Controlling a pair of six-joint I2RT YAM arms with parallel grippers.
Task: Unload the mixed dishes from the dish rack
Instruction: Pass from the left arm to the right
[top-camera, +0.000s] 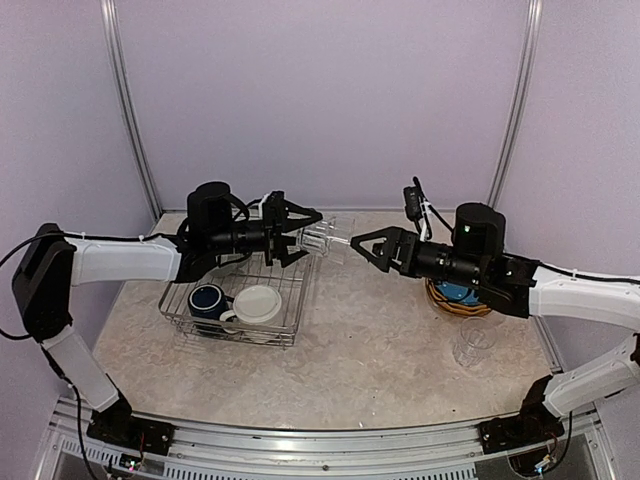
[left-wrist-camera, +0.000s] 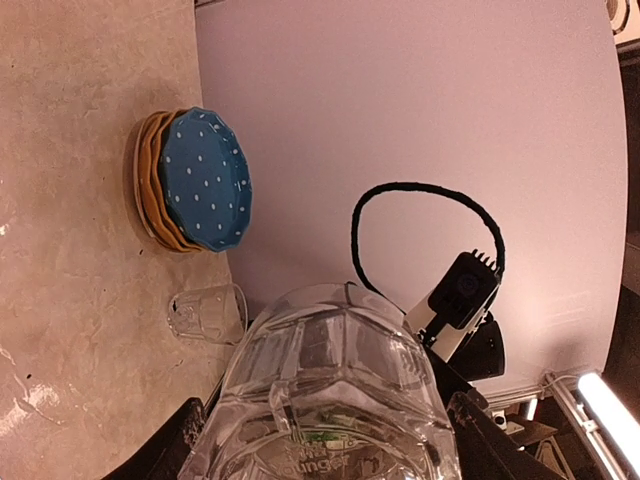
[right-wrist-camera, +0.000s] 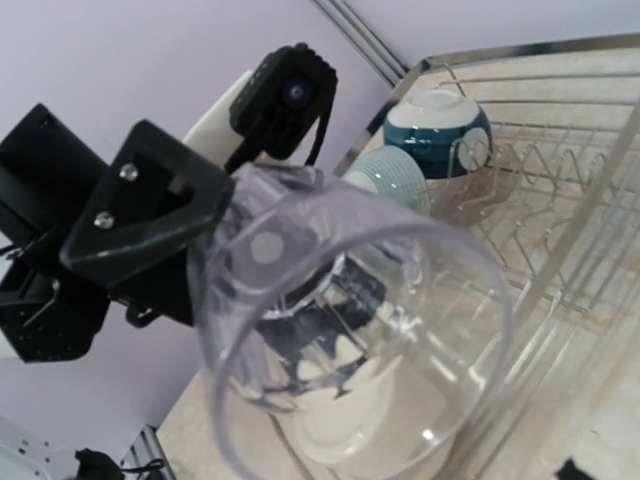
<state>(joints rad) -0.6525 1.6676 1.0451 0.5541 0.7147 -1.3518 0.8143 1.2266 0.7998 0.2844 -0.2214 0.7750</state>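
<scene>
Clear glass (top-camera: 328, 240) clamped on its side in left gripper (top-camera: 310, 237), held in the air above far right corner of dish rack (top-camera: 240, 338), open mouth facing right. Right gripper (top-camera: 362, 246) just beside that mouth, jaws spread, gripping nothing. Second glass (top-camera: 472, 345) upright on tabletop (top-camera: 380, 340), well apart.

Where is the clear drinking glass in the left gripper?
Top view: the clear drinking glass is mid-table in the air, gripped by the left gripper near the far right corner of the silver wire dish rack, mouth toward the open right gripper.
</scene>
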